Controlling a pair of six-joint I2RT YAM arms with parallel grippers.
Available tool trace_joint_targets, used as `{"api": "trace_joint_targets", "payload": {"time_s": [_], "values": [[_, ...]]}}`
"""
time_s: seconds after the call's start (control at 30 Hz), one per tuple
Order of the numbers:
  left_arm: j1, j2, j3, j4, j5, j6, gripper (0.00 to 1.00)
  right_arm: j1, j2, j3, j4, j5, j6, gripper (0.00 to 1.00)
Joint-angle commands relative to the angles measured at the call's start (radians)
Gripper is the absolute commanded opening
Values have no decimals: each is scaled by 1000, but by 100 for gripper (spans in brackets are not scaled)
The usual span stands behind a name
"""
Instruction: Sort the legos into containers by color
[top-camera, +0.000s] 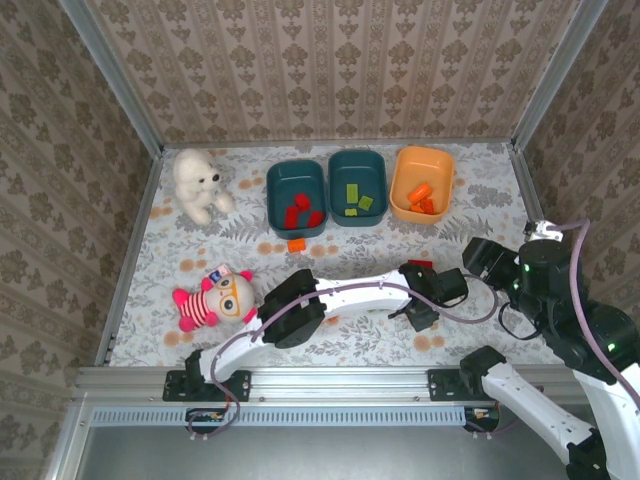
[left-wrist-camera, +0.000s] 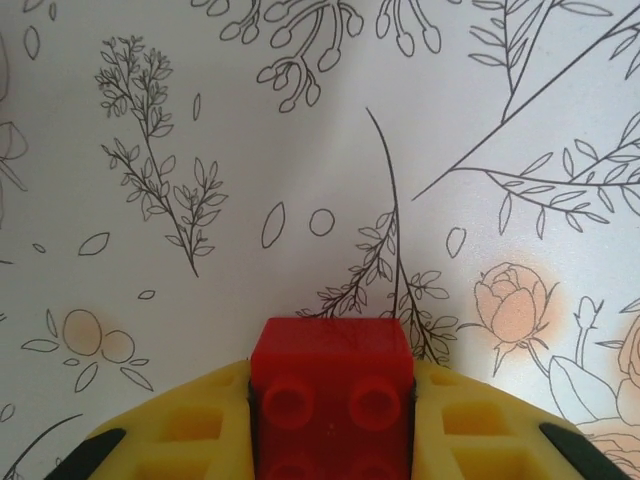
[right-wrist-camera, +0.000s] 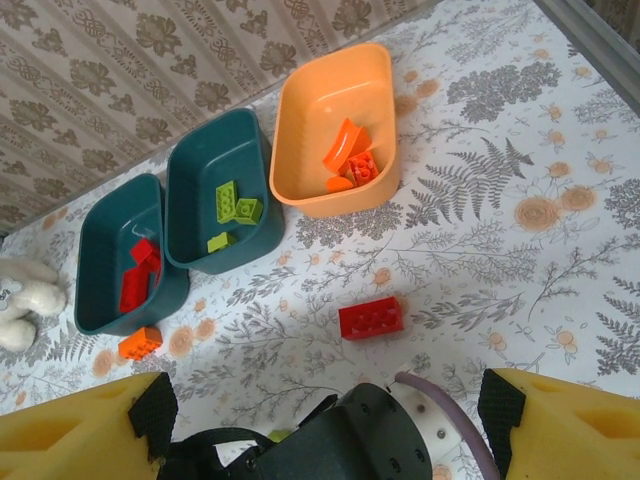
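On the walled table (top-camera: 480, 200), two teal tubs (top-camera: 272, 190) and an orange tub (top-camera: 400, 180) line the far edge; a white bear (top-camera: 197, 183) and striped doll (top-camera: 215, 296) sit left. The left gripper (left-wrist-camera: 332, 400) clamps a red brick (left-wrist-camera: 332, 365) over bare cloth; the right gripper (right-wrist-camera: 320, 405) gapes empty. A loose red brick (right-wrist-camera: 371, 317) lies nearby.

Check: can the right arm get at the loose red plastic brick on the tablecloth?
Probably yes: the red plastic brick lies alone on bare cloth before the open right claw, though the left arm's wrist crowds its near side.
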Motion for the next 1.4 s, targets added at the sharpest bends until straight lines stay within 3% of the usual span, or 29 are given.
{"api": "trace_joint_targets", "payload": {"time_s": [0.0,0.17,0.4,0.57,0.73,0.97,1.37], "values": [[51,-73,-24,-51,-81,-45,22,0,41,26,54,-46,-49,81],[186,-261,-110,-22,-83,-114,21,1,139,99,154,-97,-129,81],[464,-464,-234,10,-35,-157,20,0,286,143,316,-176,-186,81],[662,-473,-246,29,-12,-128,21,1,423,135,375,-320,-165,81],[817,-361,-158,37,11,-155,21,2,551,131,425,-436,-124,81],[920,-157,24,-25,-6,-284,20,1,706,174,427,-523,-136,79],[946,-24,103,-100,11,-369,24,1,768,168,430,-554,-146,79]]}}
